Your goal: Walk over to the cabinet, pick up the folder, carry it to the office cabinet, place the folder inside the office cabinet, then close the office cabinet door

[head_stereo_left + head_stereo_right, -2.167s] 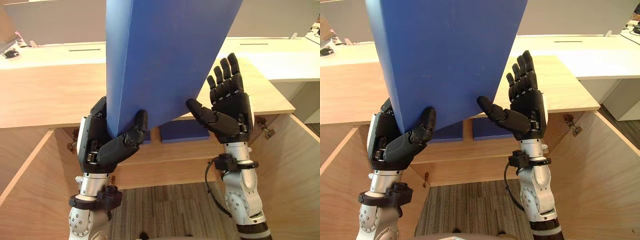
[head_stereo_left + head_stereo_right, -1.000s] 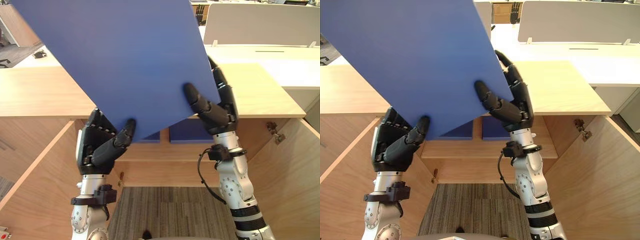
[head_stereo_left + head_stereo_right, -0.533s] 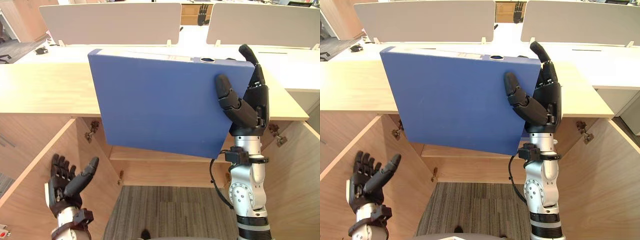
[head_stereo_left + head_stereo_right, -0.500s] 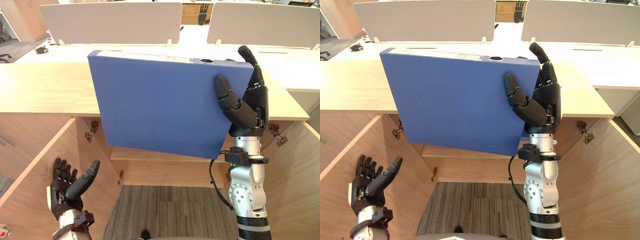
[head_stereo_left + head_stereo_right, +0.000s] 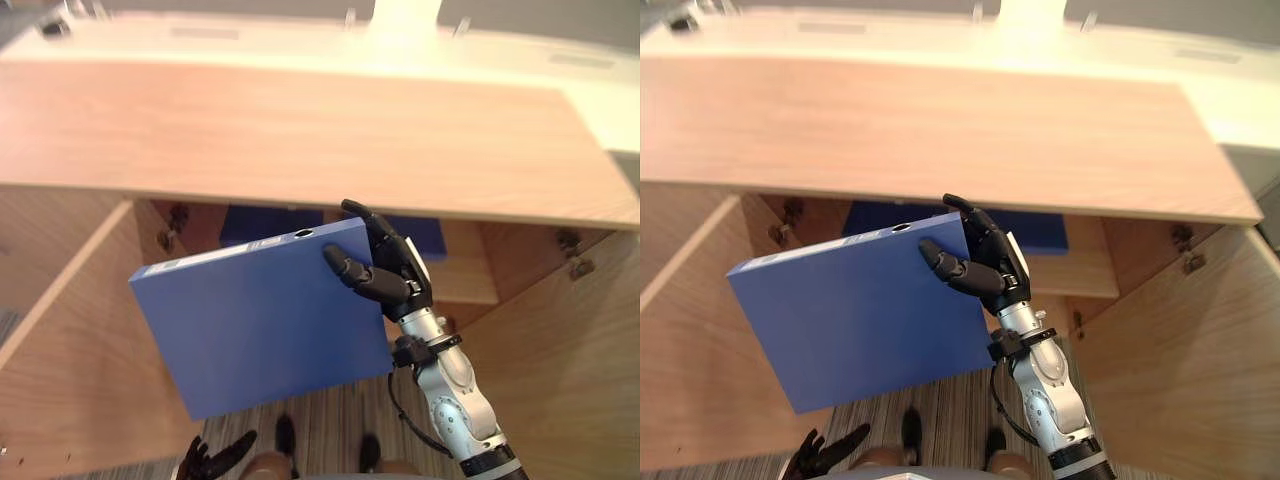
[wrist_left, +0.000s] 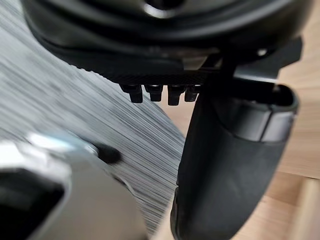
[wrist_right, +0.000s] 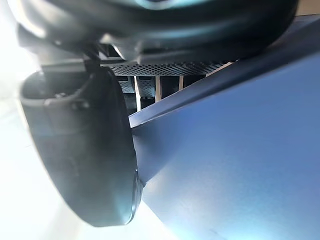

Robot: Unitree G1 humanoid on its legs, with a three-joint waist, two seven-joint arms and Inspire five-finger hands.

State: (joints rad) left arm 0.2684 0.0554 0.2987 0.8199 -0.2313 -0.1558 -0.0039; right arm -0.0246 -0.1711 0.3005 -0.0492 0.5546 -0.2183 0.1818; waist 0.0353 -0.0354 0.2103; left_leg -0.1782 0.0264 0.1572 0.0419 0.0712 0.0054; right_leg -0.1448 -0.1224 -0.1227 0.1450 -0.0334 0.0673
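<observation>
Right hand (image 5: 392, 278) alone carries the folder (image 5: 262, 322). Its thumb (image 7: 85, 150) presses on the near face at the upper corner and the fingers are curled behind the spine edge, so it is a pinch at one corner. The folder hangs in the air in front of the open office cabinet (image 5: 470, 285), below the wooden top (image 5: 300, 130), and as far as I can tell it touches neither. It sits tilted, with the corner far from the grip drooping toward the carpet floor (image 5: 330, 430). Probable cause: the weight hangs off a single-corner hold. The spine edge faces up and toward the opening, which reads as a line-up for sliding it in. The left door (image 5: 70, 340) and right door (image 5: 560, 370) both stand wide, so the mouth is free. On the shelf inside, other blue folders (image 5: 255, 222) sit at the back, and the shelf in front of them looks bare enough to take one more. Left hand (image 5: 215, 460) is low near the floor, fingers spread and holding nothing, likely kept out of the way. Judgement: this is the placing step and the door is not yet closed. The corner pinch may let the folder swing or slip on the way in.
</observation>
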